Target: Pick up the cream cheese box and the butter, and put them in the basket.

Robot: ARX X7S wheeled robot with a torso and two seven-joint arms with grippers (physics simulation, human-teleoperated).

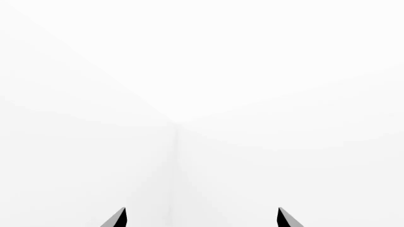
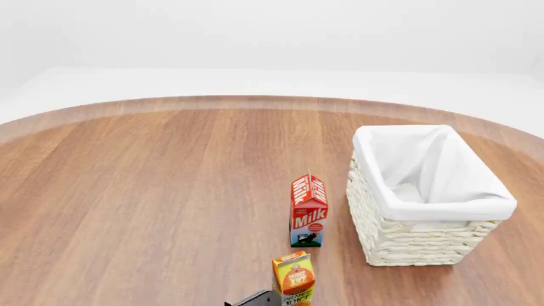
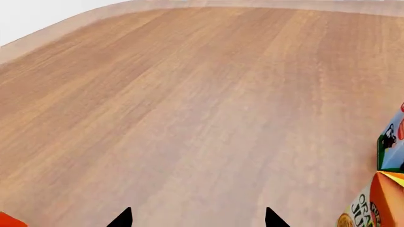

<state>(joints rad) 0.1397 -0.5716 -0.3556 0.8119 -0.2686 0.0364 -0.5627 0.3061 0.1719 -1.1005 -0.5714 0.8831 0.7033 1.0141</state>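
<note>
Basket [image 2: 425, 210]: rectangular, off-white woven wicker with a white cloth lining, standing upright on the round wooden table [image 2: 153, 191], right of centre in the head view, long axis running away from the robot.

Milk carton [image 2: 309, 210]: red gable-top, lettered "Milk", upright, just left of the basket and apart from it.

Orange juice carton [image 2: 293, 280]: orange, lettered "JUICE", upright, nearer the robot than the milk carton, cut off by the frame's lower edge.

Red-orange corner [image 3: 9, 221]: seen at the edge of the right wrist view only; too little shows to name it.

Cream cheese box, butter: neither can be identified in any view.

Left gripper [image 1: 202, 218]: two dark fingertips set wide apart, facing blank white.

Right gripper [image 3: 198, 220]: fingertips wide apart, nothing between them, over bare wood.
</note>
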